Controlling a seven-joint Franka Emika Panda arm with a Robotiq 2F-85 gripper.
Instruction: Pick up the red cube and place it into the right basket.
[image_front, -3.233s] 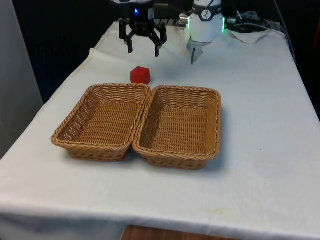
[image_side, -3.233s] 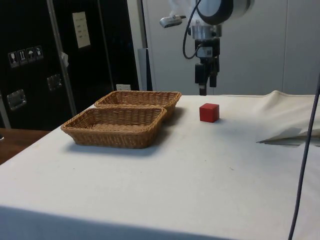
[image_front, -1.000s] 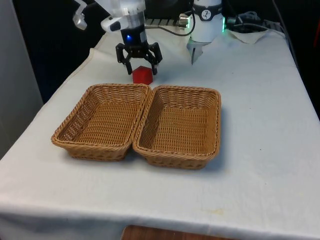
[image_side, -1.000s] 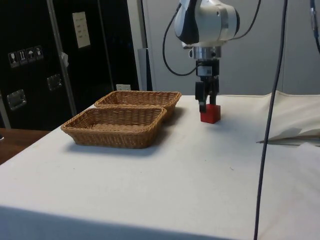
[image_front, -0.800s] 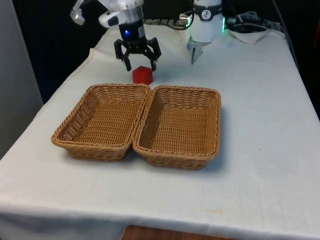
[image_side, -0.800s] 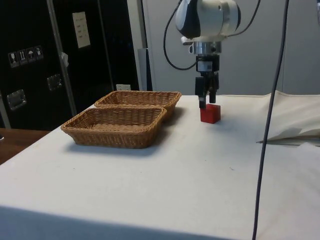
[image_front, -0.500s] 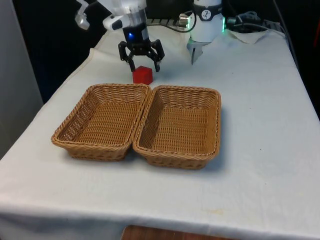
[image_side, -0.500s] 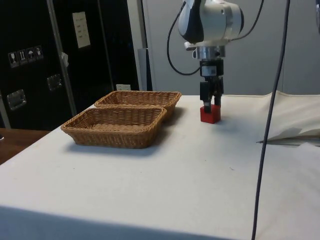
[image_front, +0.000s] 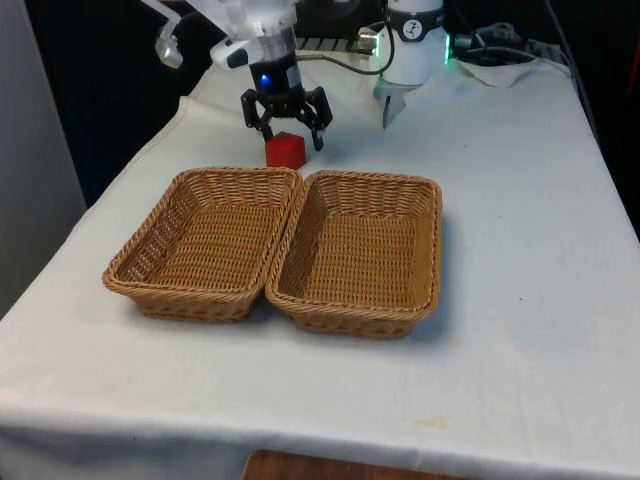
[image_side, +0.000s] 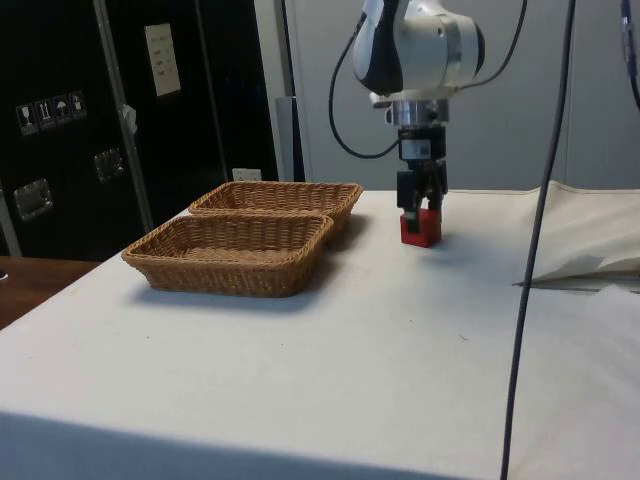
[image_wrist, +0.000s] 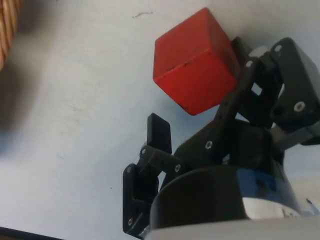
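The red cube (image_front: 285, 150) rests on the white cloth just behind the spot where the two wicker baskets meet. My gripper (image_front: 288, 130) is open and lowered over the cube, one finger on each side of its top. In the side view the gripper (image_side: 420, 205) overlaps the upper part of the cube (image_side: 420, 229). From the wrist, the cube (image_wrist: 192, 65) lies between the spread fingers, close against one black finger (image_wrist: 248, 75) and apart from the other. The right basket (image_front: 372, 180) and the left basket (image_front: 235, 172) are both empty.
The two baskets stand side by side, touching, in the middle of the table. A raised fold of cloth (image_front: 190, 100) lies at the front view's far left, more rumpled cloth (image_front: 500, 68) at the far right. A dark cable (image_side: 535, 230) hangs down in the side view.
The gripper lifted a little off the cube, shifted slightly towards the front view's right, and came down over it again. It stayed open. The cube has moved only slightly.
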